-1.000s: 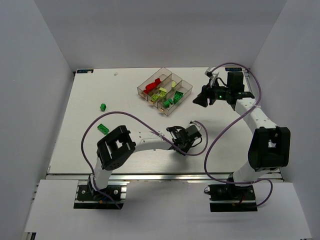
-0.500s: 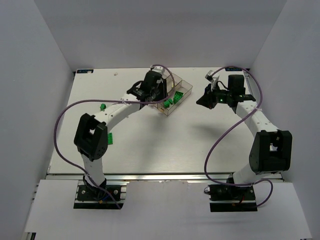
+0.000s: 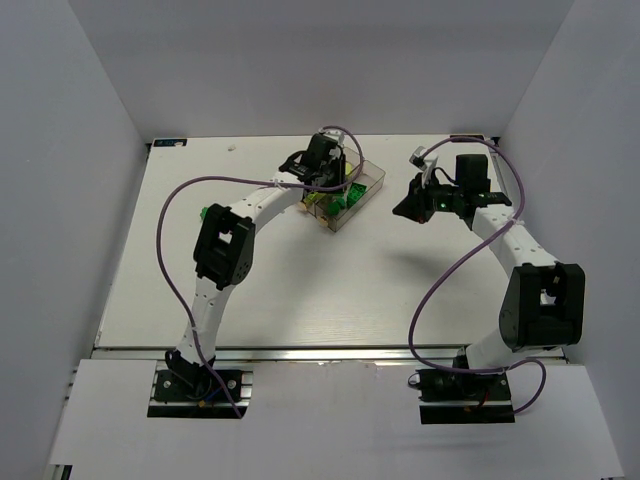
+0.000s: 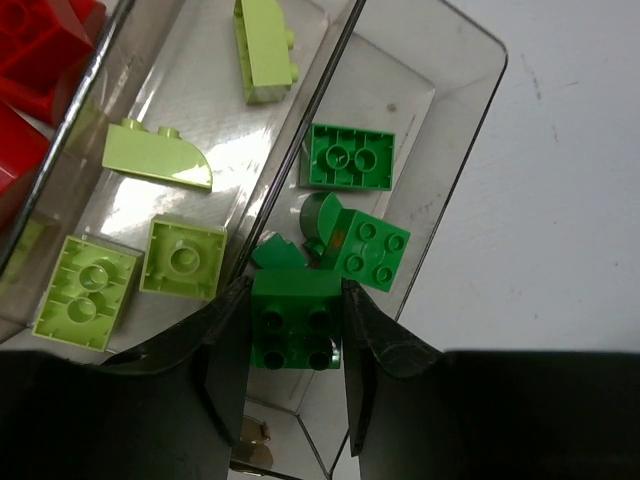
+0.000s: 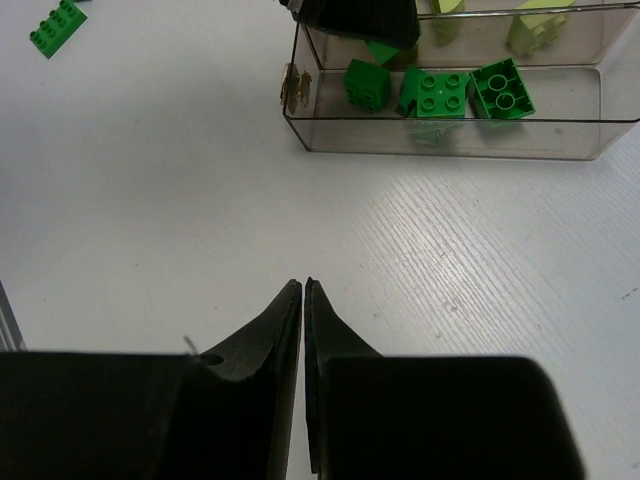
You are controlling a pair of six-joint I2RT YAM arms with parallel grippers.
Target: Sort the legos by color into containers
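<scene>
My left gripper (image 4: 295, 340) is shut on a dark green lego (image 4: 295, 322), held just above the containers' (image 4: 470, 120) rightmost compartment. Several more dark green legos (image 4: 348, 157) (image 4: 365, 248) lie in that compartment. The middle compartment holds several pale yellow-green legos (image 4: 155, 155), and red legos (image 4: 40, 50) show at the far left. In the top view the left gripper (image 3: 322, 170) hangs over the containers (image 3: 368, 180). My right gripper (image 5: 303, 290) is shut with nothing in it, above bare table to the right of the containers (image 5: 450, 140).
A loose dark green brick (image 5: 55, 27) lies on the table left of the containers, seen next to the left arm's elbow (image 3: 206, 213) in the top view. White walls enclose the table on three sides.
The left arm swung from the near middle of the table up over the containers, carrying the green lego. The right gripper's jaws went from open to shut.
</scene>
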